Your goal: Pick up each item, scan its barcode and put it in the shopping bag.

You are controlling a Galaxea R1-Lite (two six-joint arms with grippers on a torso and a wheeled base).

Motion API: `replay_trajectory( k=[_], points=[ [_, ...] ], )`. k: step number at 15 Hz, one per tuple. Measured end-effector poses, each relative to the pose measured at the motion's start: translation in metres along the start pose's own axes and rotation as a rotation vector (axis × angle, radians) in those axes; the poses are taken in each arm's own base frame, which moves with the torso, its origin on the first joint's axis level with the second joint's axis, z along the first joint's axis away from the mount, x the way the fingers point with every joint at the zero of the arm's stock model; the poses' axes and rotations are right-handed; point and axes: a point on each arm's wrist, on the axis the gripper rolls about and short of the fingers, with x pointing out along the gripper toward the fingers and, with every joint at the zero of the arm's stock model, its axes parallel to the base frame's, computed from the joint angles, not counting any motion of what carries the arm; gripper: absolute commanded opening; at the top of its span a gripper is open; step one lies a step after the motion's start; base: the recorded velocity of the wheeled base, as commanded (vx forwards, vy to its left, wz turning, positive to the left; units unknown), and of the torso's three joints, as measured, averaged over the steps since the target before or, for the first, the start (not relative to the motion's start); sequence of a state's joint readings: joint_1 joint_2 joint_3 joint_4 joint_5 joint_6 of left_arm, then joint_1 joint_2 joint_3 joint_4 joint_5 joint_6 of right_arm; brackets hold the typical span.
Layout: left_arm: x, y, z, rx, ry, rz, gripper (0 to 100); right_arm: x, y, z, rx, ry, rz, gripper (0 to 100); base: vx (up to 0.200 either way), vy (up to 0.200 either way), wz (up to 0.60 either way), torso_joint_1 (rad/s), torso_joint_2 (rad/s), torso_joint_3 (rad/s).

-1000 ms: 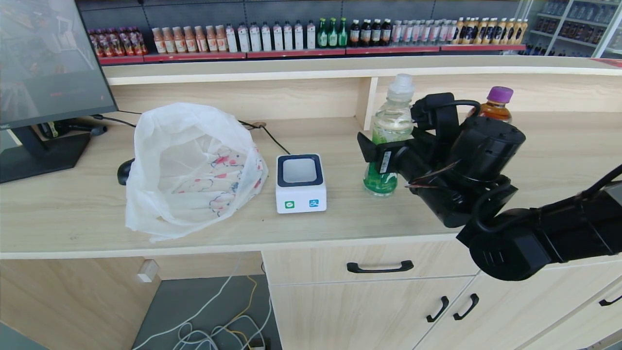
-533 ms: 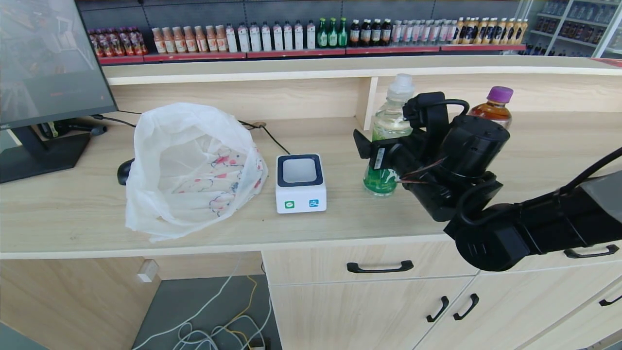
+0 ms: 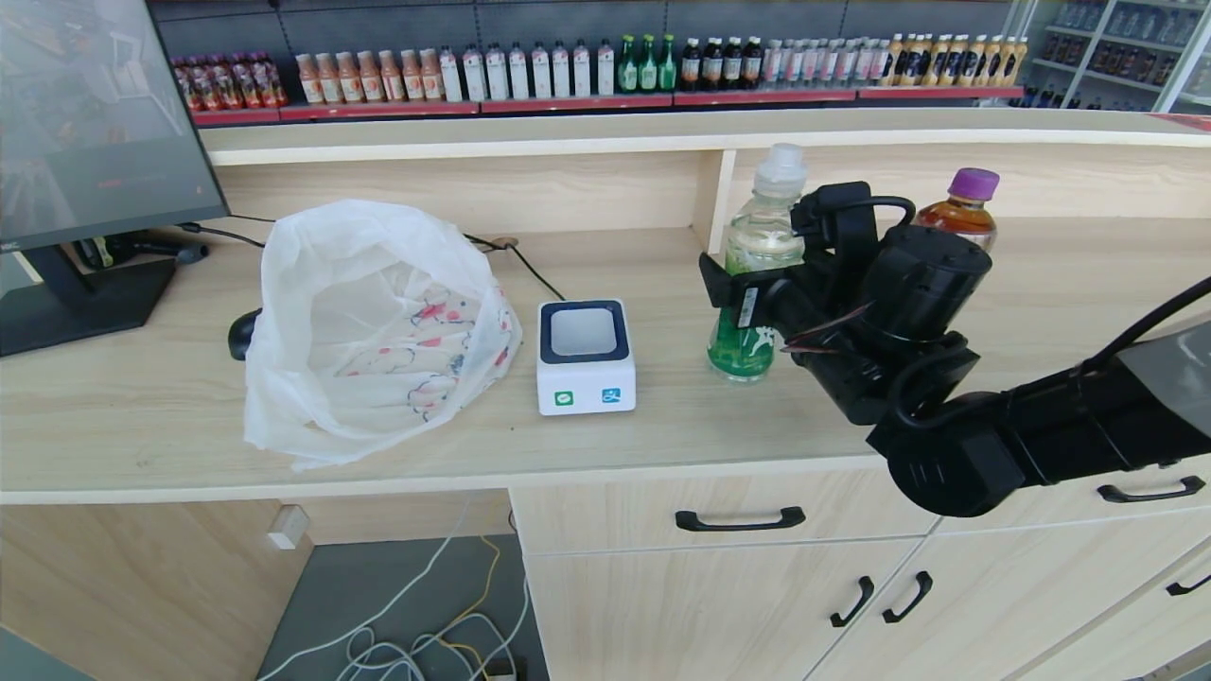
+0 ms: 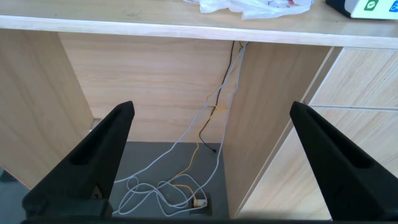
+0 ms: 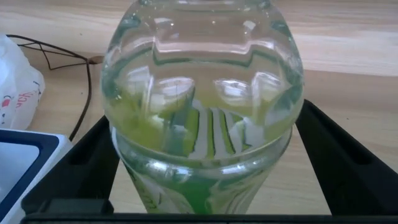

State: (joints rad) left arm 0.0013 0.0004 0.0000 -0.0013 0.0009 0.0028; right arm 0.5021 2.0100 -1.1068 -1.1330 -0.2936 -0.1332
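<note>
- The right arm (image 3: 1041,435) comes in from the right, crosses the front edge of the desk (image 3: 142,407), bends at a bulky joint and angles up and back toward the green bottle (image 3: 757,241).
- The right end effector (image 3: 757,284) is held roughly level at the bottle's middle height. Its fingers are spread wide, one on each side of the bottle.
- In the right wrist view the green bottle (image 5: 202,124) sits squarely between the two black fingers (image 5: 68,174) of the right end effector (image 5: 205,186). I cannot tell whether they press on it.
- The green bottle stands upright on the desk, just to the right of the scanner (image 3: 585,355), with green liquid at its base and a pale cap on top.
- A brown bottle (image 3: 965,203) with a purple cap stands upright farther right and back, partly hidden by the arm.
- The white shopping bag (image 3: 369,322) sits open on the desk just left of the scanner, with a dark mouse (image 3: 243,333) at its left side.
- A monitor (image 3: 85,113) stands at the desk's far left.
- The left end effector (image 4: 211,168) is held in front of the desk, higher than its top. Its fingers are wide apart and hold nothing, and loose cables (image 4: 186,180) lie on the floor beneath it.
- That view also catches the bag's lower edge (image 4: 255,6) and a corner of the scanner (image 4: 367,6) on the desk.
</note>
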Motion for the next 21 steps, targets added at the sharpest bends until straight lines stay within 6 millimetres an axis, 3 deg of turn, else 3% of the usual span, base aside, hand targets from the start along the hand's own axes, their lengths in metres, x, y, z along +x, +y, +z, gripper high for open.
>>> replay_trajectory(
  k=[14, 15, 21],
  points=[
    [0.0, 0.0, 0.0, 0.0, 0.0, 0.0, 100, 0.011, 0.001, -0.005, -0.012, -0.011, 0.005, 100, 0.0, 0.0, 0.0, 0.0, 0.0, 0.0],
    [0.0, 0.0, 0.0, 0.0, 0.0, 0.0, 100, 0.011, 0.0, -0.005, -0.012, -0.012, 0.002, 0, 0.0, 0.0, 0.0, 0.0, 0.0, 0.0],
    [0.0, 0.0, 0.0, 0.0, 0.0, -0.001, 100, 0.012, -0.003, -0.004, -0.008, -0.02, -0.006, 0, 0.0, 0.0, 0.0, 0.0, 0.0, 0.0]
  ],
)
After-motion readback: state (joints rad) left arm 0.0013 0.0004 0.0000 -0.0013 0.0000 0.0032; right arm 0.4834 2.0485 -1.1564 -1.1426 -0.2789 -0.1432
